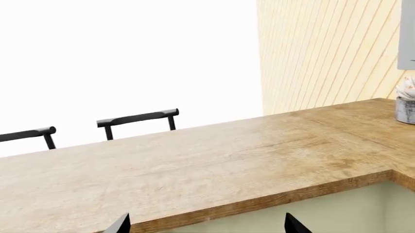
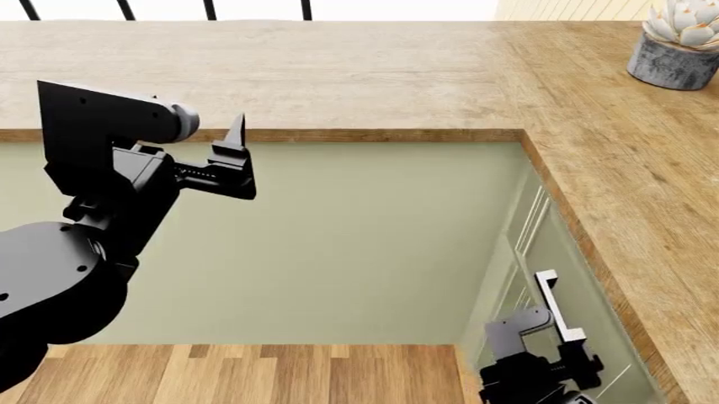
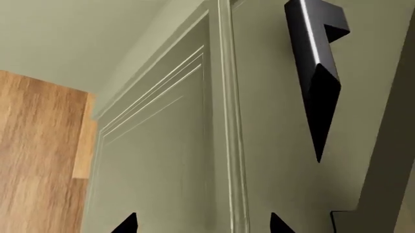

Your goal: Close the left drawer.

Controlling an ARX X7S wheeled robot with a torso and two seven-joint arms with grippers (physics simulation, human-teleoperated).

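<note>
At the head view's lower right, the pale cream-green left drawer (image 2: 528,252) with its short dark bar handle (image 2: 555,305) seems nearly flush. The right pincer (image 2: 537,358) hangs released just below it. Rigid and sliding, it probably needs a flat push on the front panel; the left pincer (image 2: 231,160) is also released.

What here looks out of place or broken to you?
Nothing stands out. The potted succulent sits upright on the wooden counter, with nothing spilled around it. Whether the left drawer, with its bar handle, sits flush with its neighbours I cannot tell.
</note>
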